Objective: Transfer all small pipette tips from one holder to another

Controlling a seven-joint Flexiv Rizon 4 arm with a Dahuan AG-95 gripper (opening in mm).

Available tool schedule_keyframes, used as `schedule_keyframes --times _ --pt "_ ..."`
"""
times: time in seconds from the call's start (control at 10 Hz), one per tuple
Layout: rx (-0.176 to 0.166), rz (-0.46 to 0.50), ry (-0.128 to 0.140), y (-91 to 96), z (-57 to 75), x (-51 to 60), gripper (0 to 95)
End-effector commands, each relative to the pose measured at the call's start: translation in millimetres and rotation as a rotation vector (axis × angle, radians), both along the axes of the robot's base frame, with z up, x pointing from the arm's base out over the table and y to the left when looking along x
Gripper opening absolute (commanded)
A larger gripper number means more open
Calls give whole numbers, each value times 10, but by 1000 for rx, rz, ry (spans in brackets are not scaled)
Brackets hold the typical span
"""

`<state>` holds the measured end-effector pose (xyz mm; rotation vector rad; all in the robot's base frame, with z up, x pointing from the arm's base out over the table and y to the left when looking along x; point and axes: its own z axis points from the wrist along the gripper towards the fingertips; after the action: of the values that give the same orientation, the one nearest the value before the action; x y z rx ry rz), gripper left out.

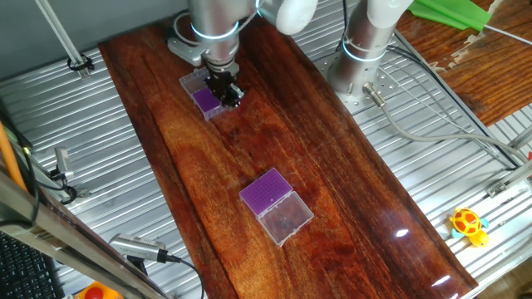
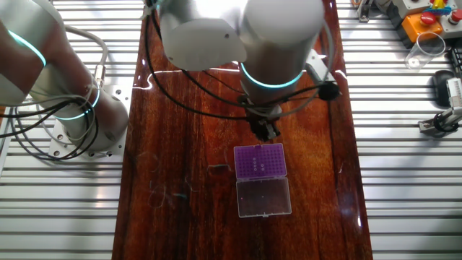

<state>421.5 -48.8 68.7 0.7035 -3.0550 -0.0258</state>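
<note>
Two holders lie open on the wooden board. The far holder [image 1: 202,94] has a purple insert [image 2: 260,160] and a clear lid [image 2: 263,196]. My gripper [image 1: 225,93] hangs right at the edge of that insert, also seen as the gripper [image 2: 268,132] in the other fixed view. Its fingers look shut, and whether a small pipette tip sits between them is too small to tell. The small pipette tips show only as faint specks [image 2: 261,163] on the insert. The second holder [image 1: 276,205] lies nearer in one fixed view, with dark specks [image 1: 287,218] in its clear half; the arm hides it in the other fixed view.
The board [image 1: 349,183] rests on a ribbed metal table. A second arm's base [image 1: 359,62] stands beside the board. A yellow toy [image 1: 468,226] and cables [image 1: 432,124] lie to the right. An orange box [image 2: 422,20] and a clear cup [image 2: 428,47] sit off the board.
</note>
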Motion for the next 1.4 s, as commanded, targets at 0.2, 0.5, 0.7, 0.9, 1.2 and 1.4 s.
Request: schedule_keyframes --times 0.2,0.5,0.7,0.9,1.2,1.4 --pt "26 179 50 1 2 8 0" --pt "33 256 56 1 2 8 0" --pt "35 245 56 1 2 8 0" --pt "76 231 47 113 -4 35 0" --pt "92 159 49 778 1 250 190" --pt "68 56 58 1456 28 349 190"
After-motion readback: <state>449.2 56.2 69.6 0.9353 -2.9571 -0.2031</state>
